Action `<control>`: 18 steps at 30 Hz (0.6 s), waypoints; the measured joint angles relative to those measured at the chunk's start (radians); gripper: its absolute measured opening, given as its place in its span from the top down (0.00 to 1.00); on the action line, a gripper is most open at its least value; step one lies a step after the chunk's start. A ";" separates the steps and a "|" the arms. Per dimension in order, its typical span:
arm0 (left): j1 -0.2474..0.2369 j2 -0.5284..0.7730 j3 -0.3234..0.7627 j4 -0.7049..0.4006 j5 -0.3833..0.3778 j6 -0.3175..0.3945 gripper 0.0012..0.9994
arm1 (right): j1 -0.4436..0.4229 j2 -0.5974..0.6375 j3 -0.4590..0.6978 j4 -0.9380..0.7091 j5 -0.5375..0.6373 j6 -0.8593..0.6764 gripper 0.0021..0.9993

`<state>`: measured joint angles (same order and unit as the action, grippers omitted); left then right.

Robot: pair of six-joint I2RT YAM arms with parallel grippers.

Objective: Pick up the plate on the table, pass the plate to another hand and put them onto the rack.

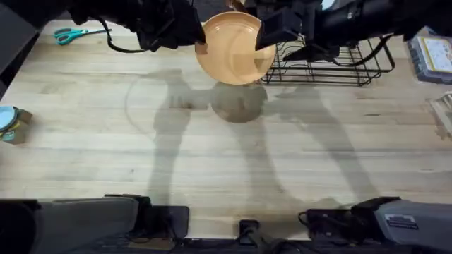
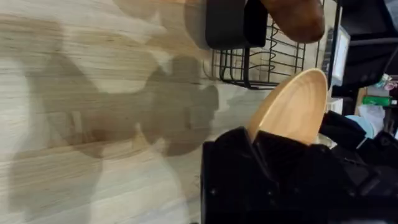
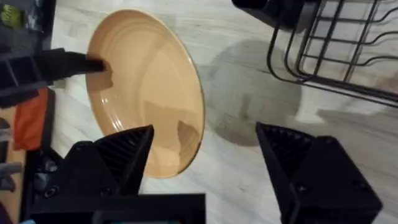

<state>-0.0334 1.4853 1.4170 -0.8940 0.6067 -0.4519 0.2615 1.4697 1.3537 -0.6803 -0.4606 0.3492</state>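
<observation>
One plate [image 1: 232,48] is in play — a round orange-tan one, held up off the worktop [image 1: 212,141] near its far edge, just left of the single black wire rack [image 1: 332,60]. Its shadow falls on the wood directly below it.

Two arms meet at that plate. The left pincer [image 1: 200,44] reaches in from the left and is clamped on the plate's left rim; in the right wrist view one black finger [image 3: 81,63] lies across the inner face at the rim. In the left wrist view the plate [image 2: 292,109] rises edge-on out of the black gripper body.

The right pincer [image 3: 205,155] hangs at the plate's right side with its two triangular fingers spread wide apart — one finger [image 3: 121,152] overlaps the plate's lower edge in that view, the other [image 3: 298,155] stands off over bare wood. Whether the near finger touches the plate I cannot tell. From overhead, the right arm's dark body [image 1: 282,25] covers the plate's upper right rim.

The rack sits on the worktop at the far right, its upright wires [image 3: 336,43] near the plate but not touching it.

Elsewhere on the worktop: one pair of teal-handled scissors [image 1: 70,34] at the far left corner, one small blue-lidded container [image 1: 10,123] at the left edge, and one box [image 1: 432,56] at the far right.
</observation>
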 joint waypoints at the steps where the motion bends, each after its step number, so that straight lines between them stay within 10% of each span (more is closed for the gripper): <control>1: 0.000 0.000 0.000 0.000 0.000 0.000 0.96 | 0.000 0.005 0.000 0.003 0.000 0.003 0.03; 9: 0.000 0.000 -0.001 0.000 0.000 0.000 0.96 | 0.000 0.024 0.000 0.011 0.000 0.006 0.20; 18: 0.000 0.000 -0.001 0.000 0.003 0.000 0.96 | 0.000 0.024 0.000 0.053 -0.003 0.013 0.96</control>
<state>-0.0334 1.4855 1.4162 -0.8940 0.6094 -0.4519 0.2615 1.4937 1.3537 -0.6276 -0.4637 0.3626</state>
